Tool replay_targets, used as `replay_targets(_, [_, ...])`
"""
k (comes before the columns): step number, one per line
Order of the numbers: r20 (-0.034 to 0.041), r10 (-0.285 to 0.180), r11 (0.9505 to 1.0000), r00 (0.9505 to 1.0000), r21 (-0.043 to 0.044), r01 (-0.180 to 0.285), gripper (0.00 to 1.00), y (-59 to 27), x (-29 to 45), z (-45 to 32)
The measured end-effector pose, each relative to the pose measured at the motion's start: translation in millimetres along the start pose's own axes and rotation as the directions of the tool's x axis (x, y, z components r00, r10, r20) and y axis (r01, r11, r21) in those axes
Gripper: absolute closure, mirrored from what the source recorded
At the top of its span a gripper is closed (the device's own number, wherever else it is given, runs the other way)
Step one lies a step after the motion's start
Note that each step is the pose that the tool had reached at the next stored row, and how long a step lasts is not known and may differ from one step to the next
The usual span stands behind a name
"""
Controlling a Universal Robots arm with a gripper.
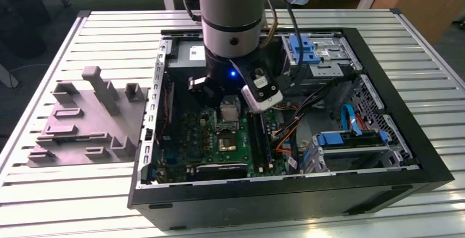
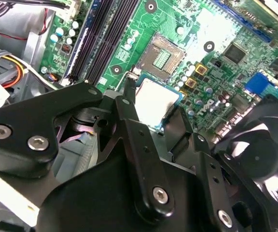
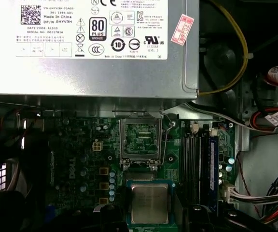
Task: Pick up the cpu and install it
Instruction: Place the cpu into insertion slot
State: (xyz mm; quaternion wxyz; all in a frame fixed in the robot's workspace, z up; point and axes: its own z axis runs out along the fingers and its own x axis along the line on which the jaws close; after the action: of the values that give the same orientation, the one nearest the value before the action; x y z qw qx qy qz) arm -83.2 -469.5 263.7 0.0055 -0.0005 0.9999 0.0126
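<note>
Tray (image 1: 80, 134) of grey moulded blocks lies on the table (image 1: 109, 25) at the exterior view's left. It sits outside the open case (image 1: 291, 200), probably so that it does not crowd the work inside. Further right, the arm (image 1: 231, 20) reaches straight down into the case over the board (image 2: 177, 19). The gripper (image 2: 154, 104) looks closed narrow on the cpu (image 2: 153, 94), one finger at each of two opposite edges. That grip leaves the pale metal top untouched and holds the chip flat, as I judge a level drop needs. In both wrist views the cpu hangs just beside the socket (image 2: 160, 55), not seated. The socket's contact field lies uncovered to receive it. Cables (image 1: 349, 121) and a drive cage (image 1: 347, 140) fill the case at the exterior view's right, well apart from the arm.
</note>
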Motion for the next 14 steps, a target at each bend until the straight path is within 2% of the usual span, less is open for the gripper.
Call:
replay_targets(5, [0.0,0.0,1.0,1.0,-0.0001,0.0,0.53,-0.2,0.1,8.3])
replay_targets(14, [-0.0001,0.0,1.0,1.0,0.0001,0.0,0.53,-0.2,0.1,8.4])
